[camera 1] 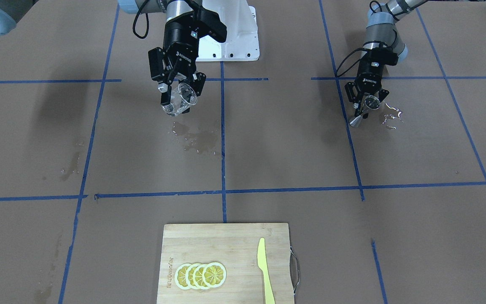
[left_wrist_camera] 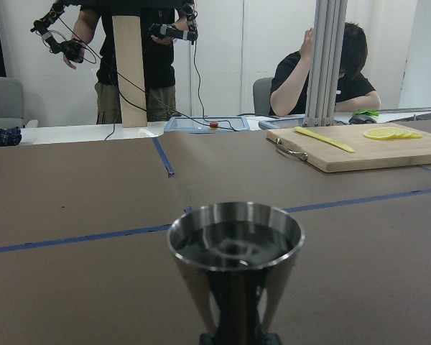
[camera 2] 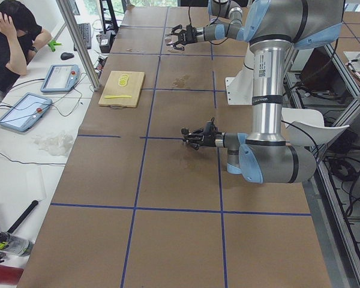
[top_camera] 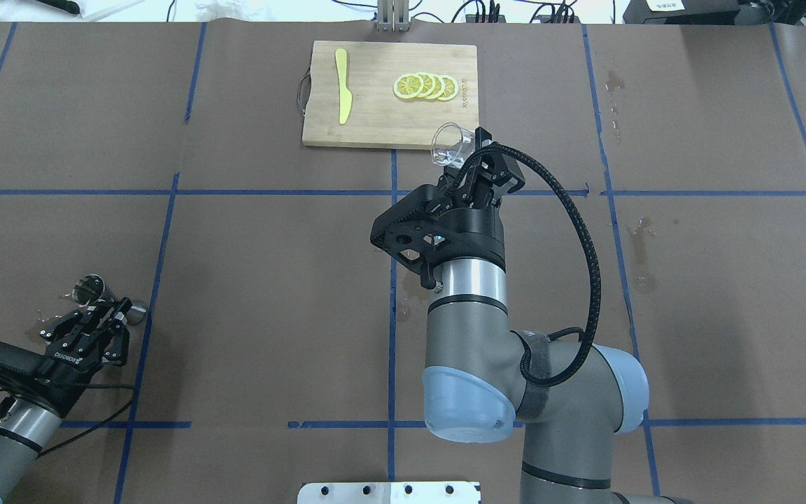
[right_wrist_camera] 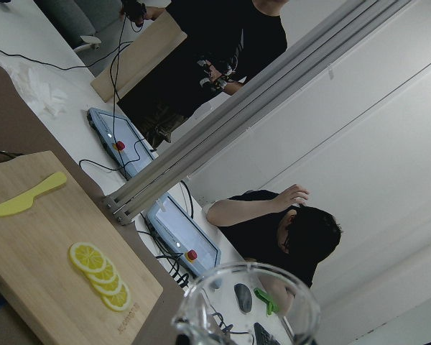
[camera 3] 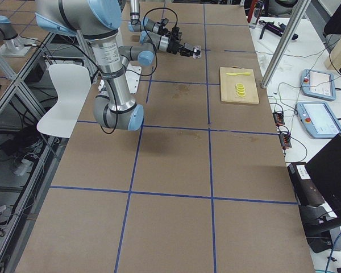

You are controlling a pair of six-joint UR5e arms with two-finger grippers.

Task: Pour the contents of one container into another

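My right gripper [camera 1: 180,98] is shut on the clear glass tumbler [camera 1: 179,101], held tilted well above the table; in the overhead view the tumbler [top_camera: 452,144] sticks out past the right gripper [top_camera: 474,155]. Its rim [right_wrist_camera: 248,300] fills the bottom of the right wrist view. Far off to the robot's left, my left gripper [camera 1: 366,105] is shut on the waist of the steel jigger [camera 1: 357,120], low over the table. The jigger [top_camera: 88,288] and the left gripper [top_camera: 112,311] also show in the overhead view. The jigger's upper cup [left_wrist_camera: 235,248] holds some liquid.
A wooden cutting board [camera 1: 226,236] with lemon slices [camera 1: 201,275] and a yellow knife [camera 1: 264,270] lies at the table's far edge. Water drops [camera 1: 390,116] glint beside the jigger, and a wet patch [camera 1: 194,139] lies under the tumbler. People [left_wrist_camera: 323,72] are beyond the table.
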